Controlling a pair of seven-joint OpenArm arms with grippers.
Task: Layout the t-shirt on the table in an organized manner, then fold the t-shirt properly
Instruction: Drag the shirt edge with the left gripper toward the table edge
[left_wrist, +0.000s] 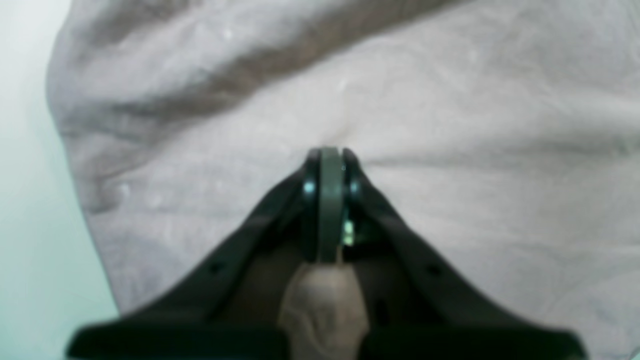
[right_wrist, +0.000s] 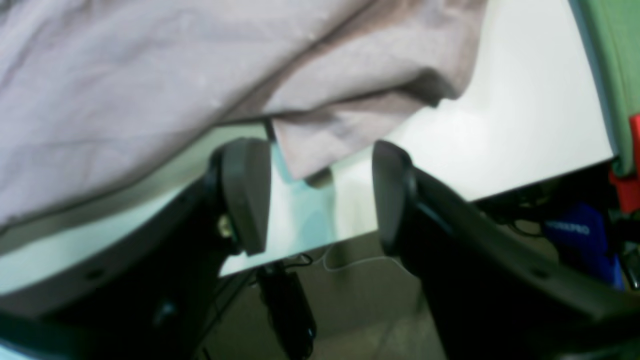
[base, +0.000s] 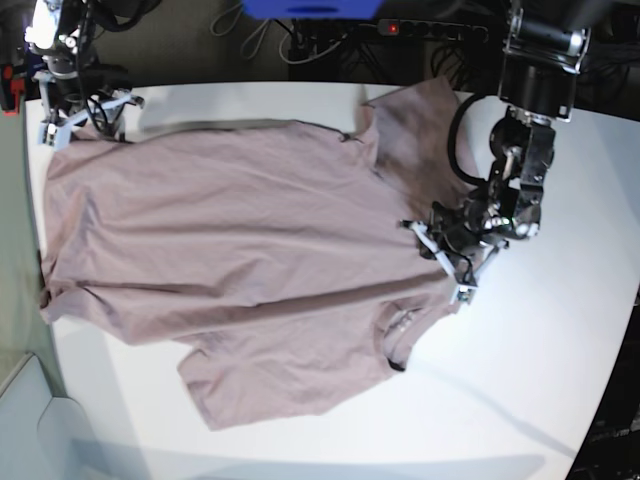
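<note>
One dusty mauve-pink cotton t-shirt (base: 230, 260) lies spread, wrinkled, across the smooth white table (base: 560, 360), neckline (base: 400, 335) toward the right edge. Two grippers. Left gripper (left_wrist: 327, 157): pads pressed together, pinching a fold of the shirt near the neckline. Right gripper (right_wrist: 320, 195): jaws wide apart, holding nothing, at the shirt's far-left corner by the table edge.
</note>
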